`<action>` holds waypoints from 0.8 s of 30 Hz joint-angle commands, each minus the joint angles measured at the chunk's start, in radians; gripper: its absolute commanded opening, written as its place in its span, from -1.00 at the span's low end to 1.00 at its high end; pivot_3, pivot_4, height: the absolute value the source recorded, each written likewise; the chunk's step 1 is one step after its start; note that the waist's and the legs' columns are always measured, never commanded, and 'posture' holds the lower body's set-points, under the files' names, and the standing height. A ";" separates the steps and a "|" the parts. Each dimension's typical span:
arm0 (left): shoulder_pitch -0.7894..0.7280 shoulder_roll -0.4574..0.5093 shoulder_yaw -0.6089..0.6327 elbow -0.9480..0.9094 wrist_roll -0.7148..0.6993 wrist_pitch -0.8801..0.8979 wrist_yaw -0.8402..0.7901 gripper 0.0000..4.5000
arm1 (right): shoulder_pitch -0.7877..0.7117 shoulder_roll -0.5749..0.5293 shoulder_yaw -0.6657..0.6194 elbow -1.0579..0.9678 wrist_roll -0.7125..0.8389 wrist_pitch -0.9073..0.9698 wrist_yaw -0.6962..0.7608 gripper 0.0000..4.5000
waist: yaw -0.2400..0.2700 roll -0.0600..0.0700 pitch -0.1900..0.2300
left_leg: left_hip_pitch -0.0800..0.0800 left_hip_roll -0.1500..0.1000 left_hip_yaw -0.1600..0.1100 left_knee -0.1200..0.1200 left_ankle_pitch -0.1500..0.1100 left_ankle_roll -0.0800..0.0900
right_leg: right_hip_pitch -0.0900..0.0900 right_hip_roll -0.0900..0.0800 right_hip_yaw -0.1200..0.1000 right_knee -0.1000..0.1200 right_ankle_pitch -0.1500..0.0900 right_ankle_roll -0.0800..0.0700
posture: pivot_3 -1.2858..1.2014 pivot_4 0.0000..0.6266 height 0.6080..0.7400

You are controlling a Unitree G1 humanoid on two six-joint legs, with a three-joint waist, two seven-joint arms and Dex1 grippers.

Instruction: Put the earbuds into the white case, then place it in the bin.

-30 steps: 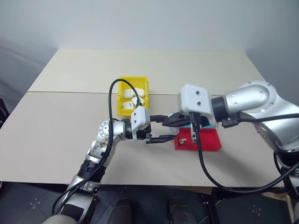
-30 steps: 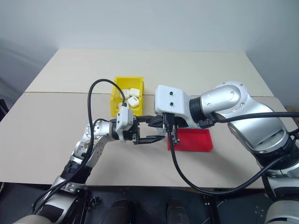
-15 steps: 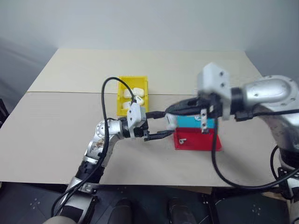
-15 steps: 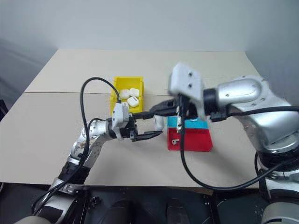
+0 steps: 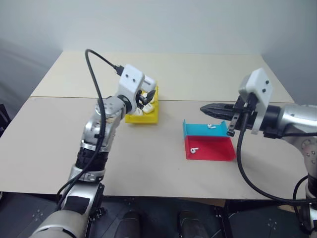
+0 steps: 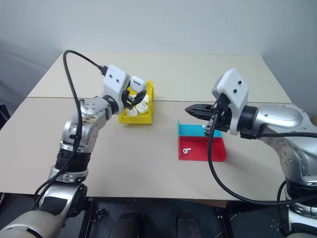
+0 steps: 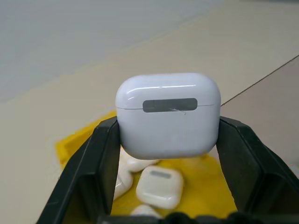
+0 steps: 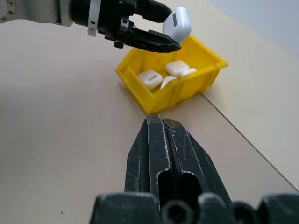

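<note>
1. Beige tabletop (image 5: 163,74) runs under both of our arms, with a pale grey wall behind it and a seam crossing it and passing under the bin.
2. We hold the case (image 7: 168,114) in our left gripper (image 6: 132,95), the two black fingers (image 7: 96,158) pinching it at its sides, lid closed as far as we can see.
3. That case hangs over the yellow bin (image 5: 148,118), above the bin's rim and not yet among the other cases (image 8: 150,78) lying inside.
4. Our right gripper (image 5: 207,108) has its fingers pressed together on nothing, and it hovers above the far edge of the red-and-blue tray (image 5: 218,153), well apart from the bin.
5. Two earbuds show in the tray: one (image 5: 194,149) on the red part, one (image 5: 211,126) on the blue part. We cannot tell whether the held case has a pair inside, since its lid hides the interior.
6. We judge the loading step as likely finished for this case, because it is shut and carried to the bin; that is a reading, not something seen.
7. What is left for this case, in our view: lower or release it so that it drops inside the walls, then draw the left arm clear.
8. The loose earbuds in the tray suggest another round of loading may follow, though no open case waits beside them.
</note>
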 commanded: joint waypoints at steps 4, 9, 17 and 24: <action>-0.072 -0.062 0.040 0.153 0.040 -0.011 0.123 0.24 | -0.018 -0.015 0.044 0.003 -0.051 -0.047 -0.012 -0.99 | -0.001 0.000 0.000 | 0.000 0.000 0.000 0.000 0.000 0.000 | 0.000 0.000 0.000 0.000 0.000 0.000 | 0.03 -0.52 1.00; -0.119 -0.084 0.054 0.256 0.026 -0.067 0.122 0.96 | -0.012 -0.020 0.052 0.000 -0.064 -0.050 -0.011 -1.00 | -0.001 -0.001 0.000 | -0.001 0.000 0.000 0.000 0.000 0.000 | 0.000 0.000 0.000 -0.001 0.000 0.000 | 0.03 -0.52 1.00; -0.068 -0.158 0.220 0.039 -0.145 -0.222 0.121 0.98 | -0.011 -0.032 0.052 0.018 -0.085 -0.074 0.009 -1.00 | -0.002 -0.001 0.000 | -0.002 0.000 0.000 0.000 0.000 0.000 | -0.001 -0.001 0.000 -0.001 0.000 0.000 | 0.03 -0.52 1.00; 0.119 -0.016 0.260 -0.268 -0.347 -0.080 -0.088 0.98 | 0.046 -0.066 0.013 0.057 -0.085 -0.187 0.123 -1.00 | -0.006 -0.001 0.000 | 0.001 0.000 0.000 0.000 0.000 0.000 | 0.000 0.000 0.001 0.001 0.000 0.000 | 0.03 -0.52 1.00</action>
